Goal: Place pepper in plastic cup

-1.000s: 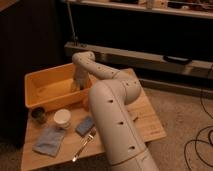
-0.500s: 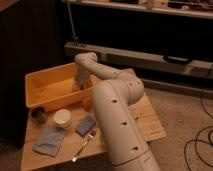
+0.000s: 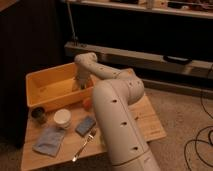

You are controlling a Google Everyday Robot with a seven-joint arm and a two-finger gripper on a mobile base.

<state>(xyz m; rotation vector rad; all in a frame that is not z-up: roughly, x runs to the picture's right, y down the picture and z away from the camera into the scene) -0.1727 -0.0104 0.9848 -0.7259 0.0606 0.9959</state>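
My gripper (image 3: 77,85) reaches down into the right part of the yellow bin (image 3: 45,82), at the end of the white arm (image 3: 117,107) that rises from the lower right. No small dark green pepper shows; it may be hidden at the gripper. A white plastic cup (image 3: 62,118) stands upright on the wooden table (image 3: 145,122) in front of the bin, well apart from the gripper.
A round orange fruit (image 3: 87,103) lies by the bin's front right corner, next to the arm. A dark round container (image 3: 38,113) stands left of the cup. A blue sponge (image 3: 85,125), a blue cloth (image 3: 50,141) and a fork (image 3: 84,145) lie near the front edge.
The arm has barely moved. The gripper has stayed inside the right part of the bin.
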